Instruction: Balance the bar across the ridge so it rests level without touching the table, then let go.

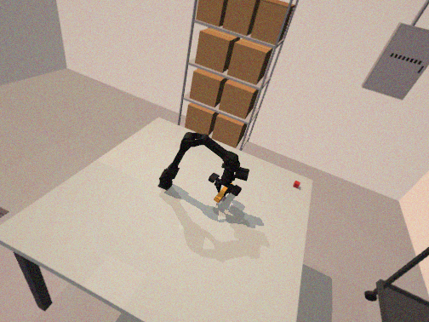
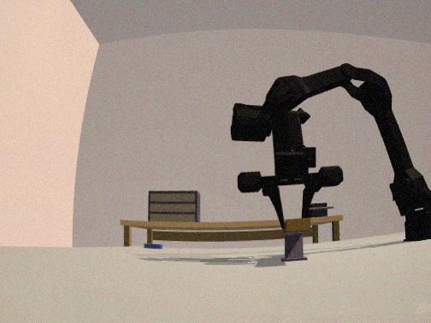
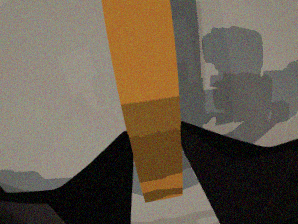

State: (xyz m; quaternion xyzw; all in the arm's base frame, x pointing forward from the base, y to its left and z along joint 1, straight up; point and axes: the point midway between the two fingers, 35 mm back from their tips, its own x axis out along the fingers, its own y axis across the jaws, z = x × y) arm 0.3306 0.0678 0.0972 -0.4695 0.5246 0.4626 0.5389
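From the top view, the black metal gripper (image 1: 225,189) (image 2: 293,226) (image 3: 153,132) has its jaws clamped on the long orange rectangular bar (image 1: 220,194) (image 2: 298,225) (image 3: 145,55); brown square boxes (image 1: 242,100) fill a grey shelf rack (image 1: 183,99) well beyond them. In the exterior view, the small purple upright ridge (image 2: 293,246) stands just below the jaws, under the bar. In the wrist view, the bar runs between the jaws.

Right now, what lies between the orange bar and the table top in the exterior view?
The purple ridge: it stands directly under the orange bar, the exterior view shows.
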